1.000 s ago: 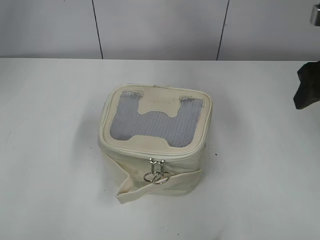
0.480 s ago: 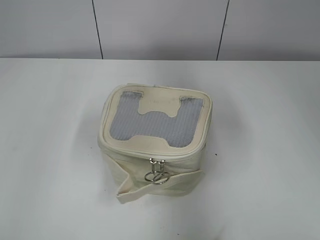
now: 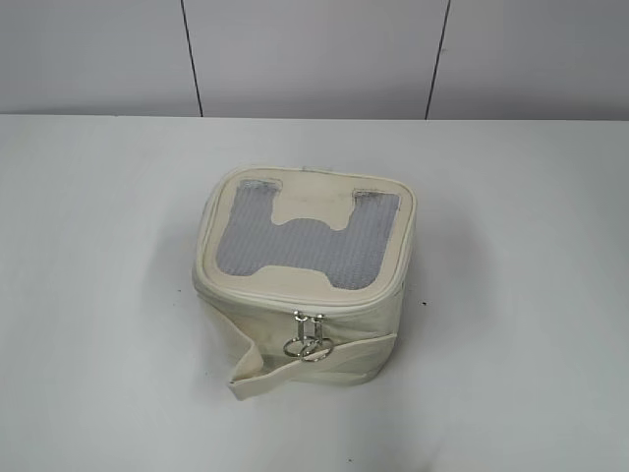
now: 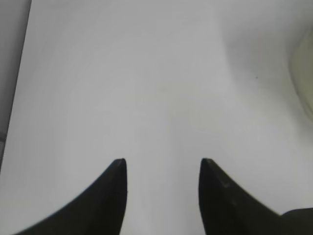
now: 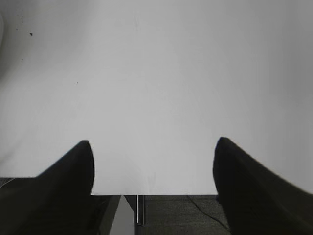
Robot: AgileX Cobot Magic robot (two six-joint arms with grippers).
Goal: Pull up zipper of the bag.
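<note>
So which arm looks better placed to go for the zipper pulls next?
Probably left. The left gripper, open, already has the bag at its view's right edge. The right gripper, also open, sees mostly the table and its near edge. The ring pulls hang on the bag's front.

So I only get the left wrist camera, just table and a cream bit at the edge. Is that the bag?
Observer: Yes. The outside camera shows the whole bag, sitting upright on the table.
Operator: Is the zipper shut?
Observer: Looks shut; both ring pulls hang together at the front.
Operator: Where's the other arm?
Observer: The right gripper has its jaws wide apart over the table's edge, holding nothing.
</note>
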